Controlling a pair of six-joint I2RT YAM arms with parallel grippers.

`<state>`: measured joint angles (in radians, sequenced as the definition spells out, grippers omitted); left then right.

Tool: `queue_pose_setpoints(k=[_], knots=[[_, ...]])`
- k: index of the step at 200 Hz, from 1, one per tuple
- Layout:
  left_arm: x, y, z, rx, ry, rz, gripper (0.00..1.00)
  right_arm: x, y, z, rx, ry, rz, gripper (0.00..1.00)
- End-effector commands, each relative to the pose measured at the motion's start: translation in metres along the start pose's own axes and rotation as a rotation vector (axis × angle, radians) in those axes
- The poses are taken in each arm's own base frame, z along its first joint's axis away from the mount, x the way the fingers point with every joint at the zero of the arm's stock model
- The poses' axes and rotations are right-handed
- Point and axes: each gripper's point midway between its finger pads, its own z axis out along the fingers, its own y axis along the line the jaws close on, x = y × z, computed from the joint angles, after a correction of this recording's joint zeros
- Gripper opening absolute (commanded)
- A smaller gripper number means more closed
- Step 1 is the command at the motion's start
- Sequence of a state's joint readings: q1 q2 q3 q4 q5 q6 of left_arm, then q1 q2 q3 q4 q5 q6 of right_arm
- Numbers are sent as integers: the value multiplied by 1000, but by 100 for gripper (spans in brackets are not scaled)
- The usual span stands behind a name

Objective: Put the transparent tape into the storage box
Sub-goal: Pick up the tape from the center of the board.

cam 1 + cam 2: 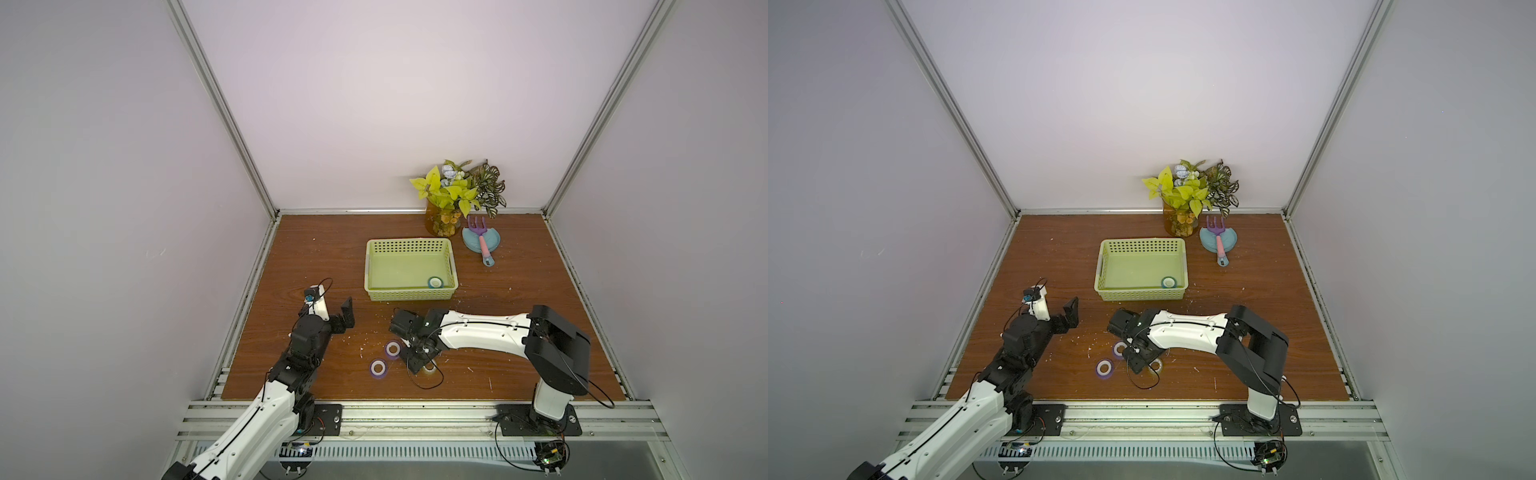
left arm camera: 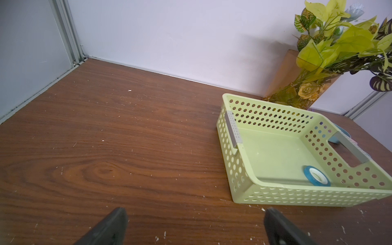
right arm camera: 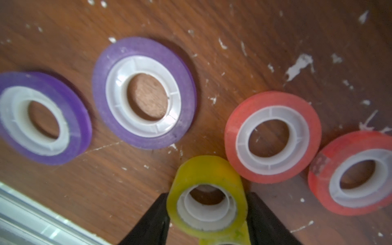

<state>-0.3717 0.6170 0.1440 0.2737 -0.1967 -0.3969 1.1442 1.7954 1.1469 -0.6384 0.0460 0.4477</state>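
Right gripper (image 3: pixel 207 197): jaws pressed on both sides of the yellow roll (image 3: pixel 203 169), which is tilted on edge between the fingers. I can't tell if it's off the table (image 1: pixel 311 257). Orange-red rolls (image 3: pixel 239 135) (image 3: pixel 335 186) lie flat, close together, just beside it. Purple rolls (image 3: pixel 114 91) (image 3: pixel 10 114) lie flat on the other side, clear of the fingers.

Blue roll (image 1: pixel 435 283) lies flat in the near right corner of the storage box (image 1: pixel 409 241), which sits beyond the right gripper, away from the arm bases.

Left gripper (image 2: pixel 196 212) is spread wide with nothing in it, over bare table left of the box, well apart from every roll.

The surface is dark wood-grain, flecked with white scuffs. I see pale walls and aluminium frame posts. A plant vase (image 1: pixel 444 222) stands by the back wall, and a purple rake (image 1: pixel 483 245) rests on a blue dish (image 1: pixel 469 241) beside it.
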Motion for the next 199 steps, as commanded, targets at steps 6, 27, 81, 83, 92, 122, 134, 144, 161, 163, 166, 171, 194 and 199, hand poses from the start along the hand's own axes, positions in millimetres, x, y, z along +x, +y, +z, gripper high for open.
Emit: queue_pose_setpoints(k=[6, 27, 81, 83, 92, 122, 134, 144, 161, 163, 166, 171, 194, 199], knots=[[2, 2, 0, -8, -4, -8, 100, -11, 4, -7, 3, -26, -6, 54], [2, 2, 0, -8, -5, -7, 100, -11, 4, -8, 0, -26, -6, 52], [3, 3, 0, -9, -3, -8, 100, -13, 2, -23, 9, -43, -2, 51], [2, 3, 0, -9, -4, -8, 100, -14, 2, -24, 9, -46, -2, 51], [2, 2, 0, -9, -5, -8, 100, -16, 0, -31, 12, -59, 0, 51], [2, 2, 0, -8, -5, -8, 100, -26, -6, -57, 25, -113, 7, 51], [2, 2, 0, -7, -5, -8, 100, -30, -10, -66, 32, -131, 12, 51], [2, 2, 0, -7, -6, -9, 100, -34, -15, -74, 40, -148, 16, 51], [2, 2, 0, -6, -5, -8, 100, -39, -26, -85, 61, -169, 26, 51], [2, 2, 0, -7, -5, -8, 100, -40, -28, -87, 64, -171, 28, 51], [2, 2, 0, -7, -6, -9, 100, -42, -31, -89, 67, -176, 34, 51], [2, 2, 0, -6, -6, -9, 100, -44, -35, -92, 74, -182, 36, 51], [2, 2, -1, -6, -7, -9, 100, -59, -58, -108, 97, -224, 77, 51], [2, 2, 0, -6, -8, -9, 100, -62, -63, -111, 98, -234, 83, 51]])
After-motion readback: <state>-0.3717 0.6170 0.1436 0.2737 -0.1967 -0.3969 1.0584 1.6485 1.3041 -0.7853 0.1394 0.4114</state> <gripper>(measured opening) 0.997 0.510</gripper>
